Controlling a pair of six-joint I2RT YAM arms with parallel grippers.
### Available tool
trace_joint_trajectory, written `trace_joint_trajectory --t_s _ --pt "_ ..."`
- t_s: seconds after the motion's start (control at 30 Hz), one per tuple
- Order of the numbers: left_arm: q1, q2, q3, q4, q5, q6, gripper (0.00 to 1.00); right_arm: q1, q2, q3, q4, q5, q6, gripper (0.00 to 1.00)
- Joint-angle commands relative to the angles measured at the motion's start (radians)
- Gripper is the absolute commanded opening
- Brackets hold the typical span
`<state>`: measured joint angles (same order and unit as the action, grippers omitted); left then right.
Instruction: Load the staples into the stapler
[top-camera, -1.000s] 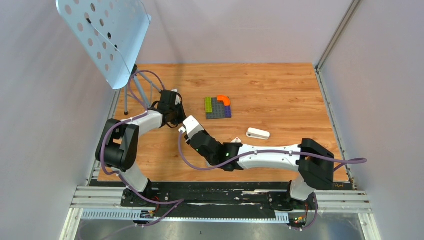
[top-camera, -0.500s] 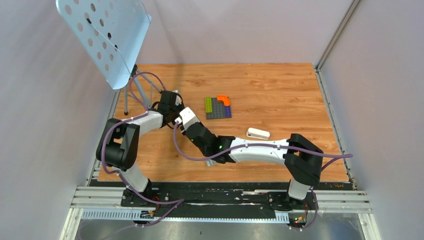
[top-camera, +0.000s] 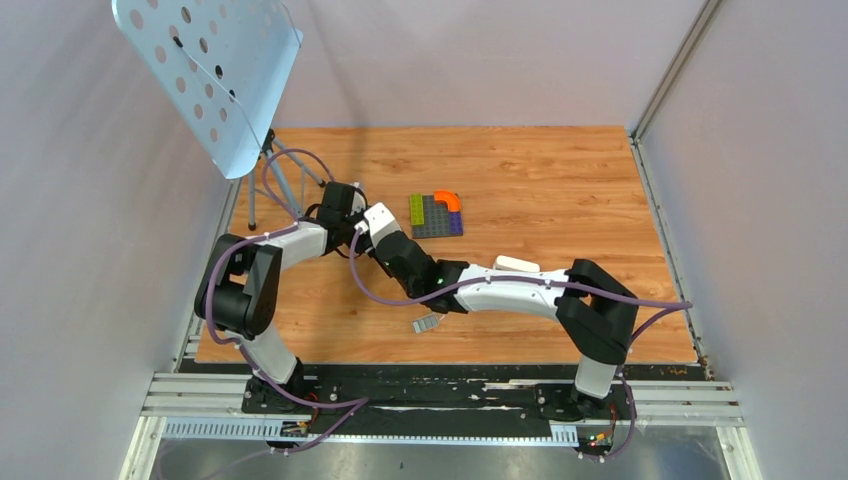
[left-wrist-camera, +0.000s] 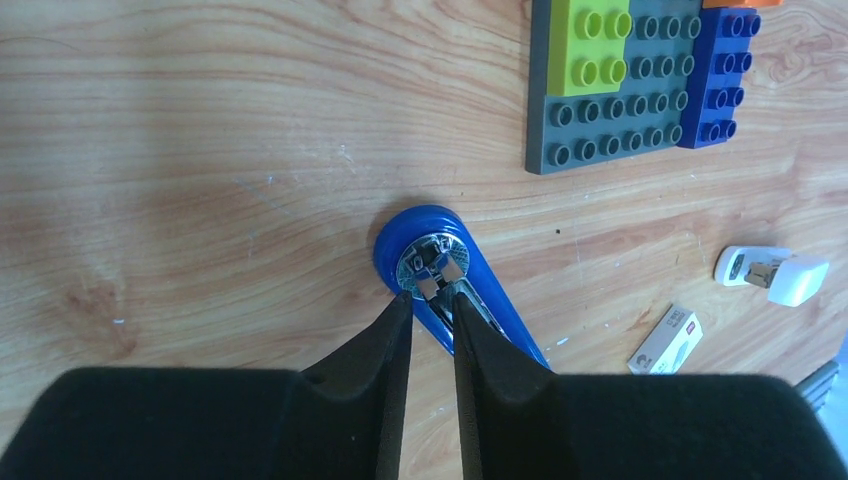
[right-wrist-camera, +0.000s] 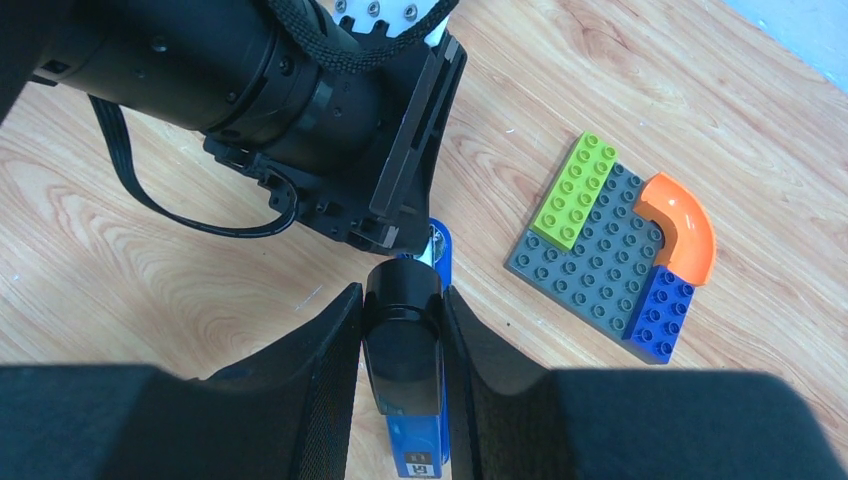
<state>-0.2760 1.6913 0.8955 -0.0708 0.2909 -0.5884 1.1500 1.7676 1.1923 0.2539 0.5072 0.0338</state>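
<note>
The right gripper (right-wrist-camera: 401, 296), clamped on the stapler (left-wrist-camera: 425, 228), has swung in beside the left gripper (left-wrist-camera: 432, 300). Whether the left one grips anything is unclear

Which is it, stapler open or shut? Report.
Open: the stapler shows its silver inside, uncovered, in the left wrist view.

I read the top external view as a wide, high look from behind the near edge of the table (top-camera: 560, 170), facing down and across all of it. Both wrist views face steeply down, close to the wood. They share the stapler (right-wrist-camera: 403, 345) and the block plate (right-wrist-camera: 590, 270) to its right. The top view also takes in that plate.
</note>
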Motion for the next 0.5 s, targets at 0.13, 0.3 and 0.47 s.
trace_joint_trajectory --t_s 0.13,0.3,0.47 --pt "0.004 0.056 -0.017 0.011 0.042 -0.013 0.25 -0.031 0.038 -0.02 -0.019 -0.08 0.04 0.0" --pt "0.005 0.06 -0.022 0.013 0.049 -0.013 0.25 -0.051 0.055 -0.02 -0.015 -0.104 0.052 0.0" --pt "0.004 0.068 -0.018 0.0 0.035 -0.014 0.25 -0.064 0.068 -0.02 -0.01 -0.116 0.059 0.0"
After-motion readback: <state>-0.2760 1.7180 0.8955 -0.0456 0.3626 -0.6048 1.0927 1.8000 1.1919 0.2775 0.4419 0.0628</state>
